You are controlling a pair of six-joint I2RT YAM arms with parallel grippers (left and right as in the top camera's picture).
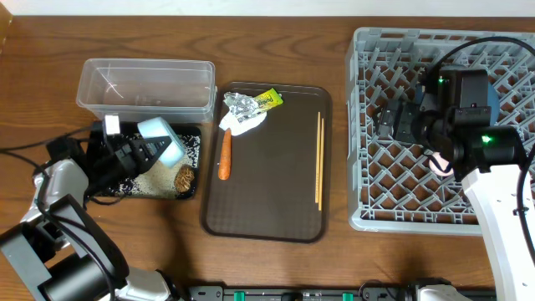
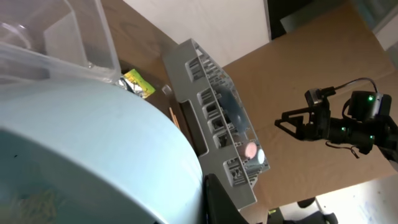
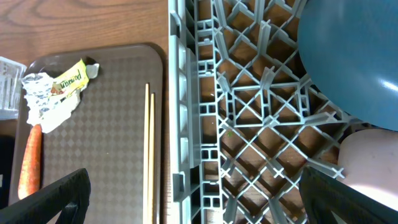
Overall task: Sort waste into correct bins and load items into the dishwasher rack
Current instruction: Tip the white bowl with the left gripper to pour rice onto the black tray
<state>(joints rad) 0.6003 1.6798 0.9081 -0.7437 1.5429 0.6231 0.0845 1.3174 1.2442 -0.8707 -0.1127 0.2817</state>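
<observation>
The small light-blue cup (image 1: 165, 138) is gripped by the closed left gripper (image 1: 149, 152) and held, apparently tilted, just above the shallow black rectangular tray (image 1: 107, 191), where white rice grains (image 1: 150, 177) and a brown food lump (image 1: 184, 177) lie. Any leftovers are best shaken out over that tray. The cup should then be lifted well clear of the flat brown serving tray (image 1: 267, 184) and carried to a free cell of the large grey plastic lattice rack (image 1: 376, 201), where the right gripper (image 3: 196, 202) hangs wide open and empty.
</observation>
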